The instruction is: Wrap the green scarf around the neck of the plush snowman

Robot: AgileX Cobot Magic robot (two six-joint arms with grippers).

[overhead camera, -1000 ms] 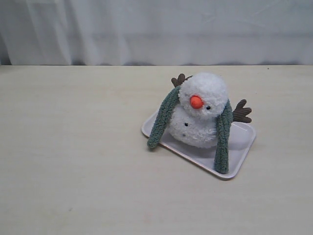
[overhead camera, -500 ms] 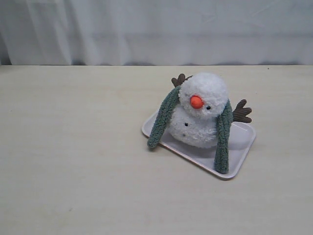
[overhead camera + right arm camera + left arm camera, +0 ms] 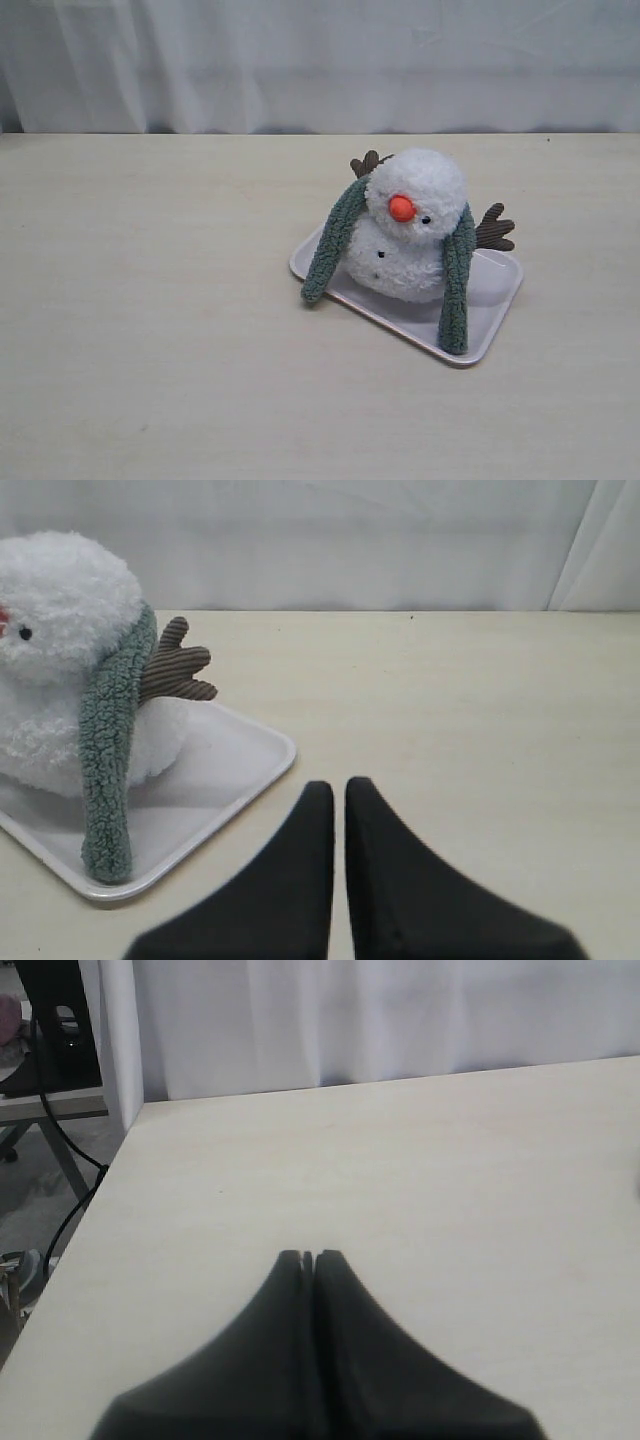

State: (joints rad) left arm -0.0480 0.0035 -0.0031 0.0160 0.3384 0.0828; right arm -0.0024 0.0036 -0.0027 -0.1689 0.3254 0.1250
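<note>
You see no change: the scarf [image 3: 457, 270] hangs uncrossed on the snowman [image 3: 415, 185]; left tool [image 3: 308, 1256] and right tool [image 3: 338, 785] sit apart, empty.

A pale flat tray [image 3: 497, 285] lies at a slant on the bench [image 3: 150, 320], a bit to the right of the middle. The bench top is light, with thin wood lines. A white curtain [image 3: 300, 60] hangs behind its far edge. Past one side edge, a black cable [image 3: 70, 1140] runs down toward a grey floor [image 3: 35, 1195], below a dark thing [image 3: 55, 1010] that may be a box.
</note>
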